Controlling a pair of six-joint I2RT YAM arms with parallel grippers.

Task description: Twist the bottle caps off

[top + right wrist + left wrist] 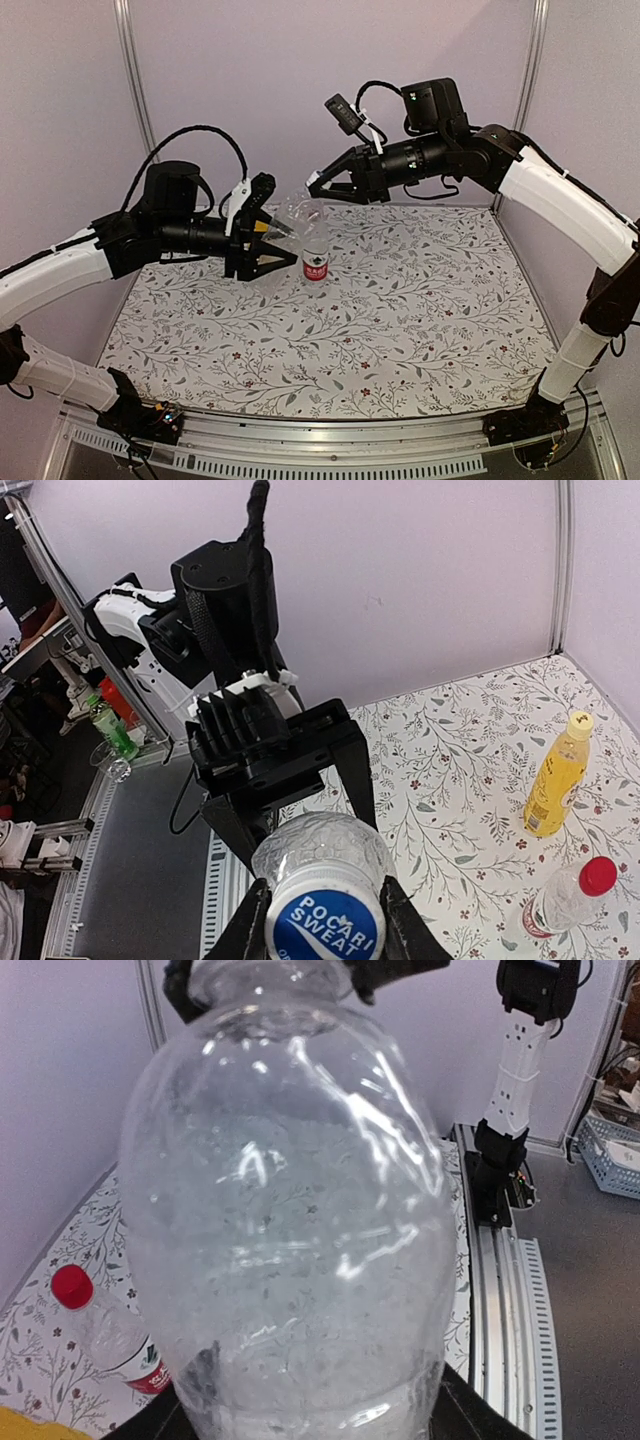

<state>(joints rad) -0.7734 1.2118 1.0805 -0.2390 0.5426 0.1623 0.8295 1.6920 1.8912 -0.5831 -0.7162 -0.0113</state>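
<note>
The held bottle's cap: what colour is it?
Blue cap with white lettering; right wrist view shows it best.

The clear bottle (290,1210) largely hides the left claw (288,247), seemingly clamped around it.

Clear unlabelled plastic bottle (290,1210) held off the surface (400,330) in my left tool (293,247), tilted. Its blue-white round screw cap (322,925) is on, pinched by my right tool (314,187). Red-labelled clear plastic bottle (316,255), round red cap (598,876) on, upright on surface. Yellow-liquid plastic bottle (558,775), round yellow cap (578,722) on, upright nearby.
</note>
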